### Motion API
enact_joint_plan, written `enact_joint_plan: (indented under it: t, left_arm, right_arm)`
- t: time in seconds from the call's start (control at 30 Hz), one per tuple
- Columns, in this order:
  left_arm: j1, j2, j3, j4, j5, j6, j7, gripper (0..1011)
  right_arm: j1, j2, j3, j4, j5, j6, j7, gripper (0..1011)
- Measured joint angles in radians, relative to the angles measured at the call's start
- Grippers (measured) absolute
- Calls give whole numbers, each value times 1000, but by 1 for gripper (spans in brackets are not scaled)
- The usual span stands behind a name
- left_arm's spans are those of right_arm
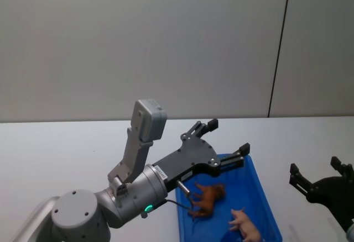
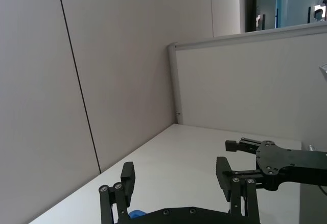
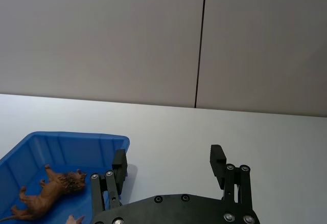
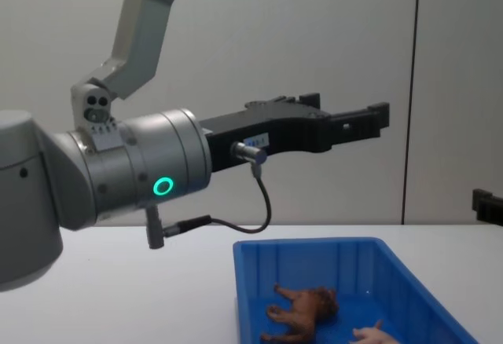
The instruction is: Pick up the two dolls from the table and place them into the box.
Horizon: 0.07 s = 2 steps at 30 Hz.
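The blue box (image 1: 243,181) stands on the white table (image 1: 66,153) in front of me. Both dolls lie inside it: the brown four-legged doll (image 1: 207,198) on its side, and the pale pink doll (image 1: 246,226) closer to me. My left gripper (image 1: 228,137) hangs open and empty in the air above the box's far end. To the right of the box, my right gripper (image 1: 315,167) is open and empty too. The right wrist view shows the brown doll (image 3: 51,193) in the box (image 3: 66,142). The chest view shows the left gripper (image 4: 346,107) well above the brown doll (image 4: 302,312).
A grey panelled wall (image 1: 166,43) closes off the far side of the table. The left arm's big grey wrist housing (image 4: 134,171) hangs over the table left of the box. White tabletop stretches to the left of the box and behind it.
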Motion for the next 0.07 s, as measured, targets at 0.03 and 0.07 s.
enact_joint_plan:
  t: [0.03,0.07]
  left_arm:
    - [-1,0,0,0,0,0,-1,1001]
    - [-2,-1,0,1,0,-1,-3,1001]
  right_arm:
    - [0,0,0,0,0,0,0,1001]
    - [0,0,0,0,0,0,0,1001]
